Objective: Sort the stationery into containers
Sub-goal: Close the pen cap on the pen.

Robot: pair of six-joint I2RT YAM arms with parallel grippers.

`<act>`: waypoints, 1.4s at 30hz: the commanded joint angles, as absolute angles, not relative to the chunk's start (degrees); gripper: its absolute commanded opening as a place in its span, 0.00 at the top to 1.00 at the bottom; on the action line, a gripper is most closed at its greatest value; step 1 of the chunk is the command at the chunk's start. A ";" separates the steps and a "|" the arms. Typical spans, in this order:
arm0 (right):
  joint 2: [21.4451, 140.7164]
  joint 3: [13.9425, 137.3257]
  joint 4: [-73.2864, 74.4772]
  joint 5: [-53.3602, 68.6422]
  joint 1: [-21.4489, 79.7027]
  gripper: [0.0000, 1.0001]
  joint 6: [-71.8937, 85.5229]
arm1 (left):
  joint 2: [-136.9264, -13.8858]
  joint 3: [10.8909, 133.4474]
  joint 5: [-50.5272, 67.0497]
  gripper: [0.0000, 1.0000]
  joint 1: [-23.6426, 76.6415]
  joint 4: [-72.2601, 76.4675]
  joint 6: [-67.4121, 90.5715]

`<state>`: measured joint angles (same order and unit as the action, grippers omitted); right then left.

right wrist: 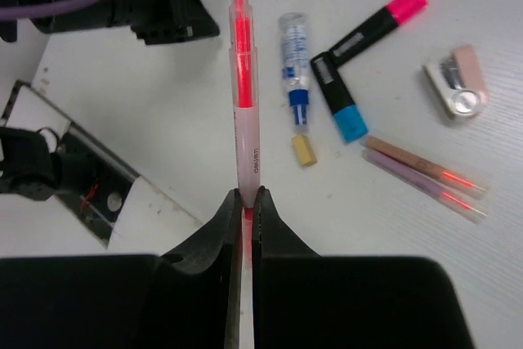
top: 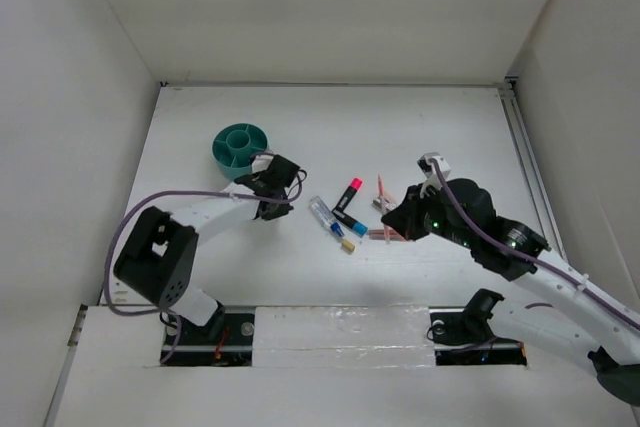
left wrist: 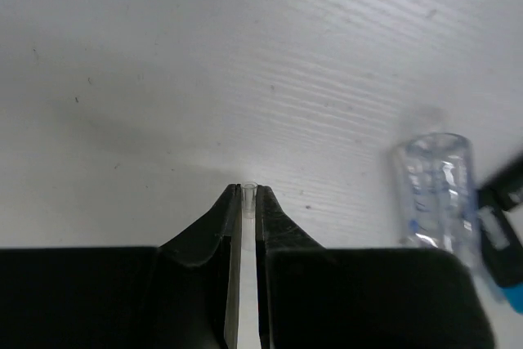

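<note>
White table (top: 420, 127) — 3 plain white walls (top: 320, 7)

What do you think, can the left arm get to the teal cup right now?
Probably yes: the left fingers, shut on a thin clear item, sit right beside the teal cup with nothing between them.

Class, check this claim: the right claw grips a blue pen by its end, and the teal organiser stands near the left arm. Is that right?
Not quite. The pen in the right claw is pink-red, not blue; the right wrist view shows it. The claw grips it nearer its middle, not by its end, and the teal organiser does stand near the left arm.
</note>
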<state>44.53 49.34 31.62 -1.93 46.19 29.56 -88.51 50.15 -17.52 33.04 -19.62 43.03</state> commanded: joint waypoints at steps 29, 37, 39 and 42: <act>75.05 39.90 -38.93 25.31 57.12 1.00 47.99 | -38.59 43.77 0.69 1.00 33.31 3.25 35.33; 76.81 41.57 -39.99 24.09 57.66 1.00 47.99 | -38.58 42.71 2.81 1.00 33.31 4.31 34.80; 76.82 41.57 -39.99 23.38 57.66 1.00 47.99 | -38.58 42.01 3.33 1.00 33.31 5.10 34.80; 76.82 42.18 -39.99 22.24 57.66 1.00 47.99 | -37.97 42.01 3.34 1.00 33.31 5.62 34.80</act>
<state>76.64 39.40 -35.22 23.46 57.12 47.94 -39.27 42.50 1.76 33.06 1.52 35.79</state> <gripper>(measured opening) 0.067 0.030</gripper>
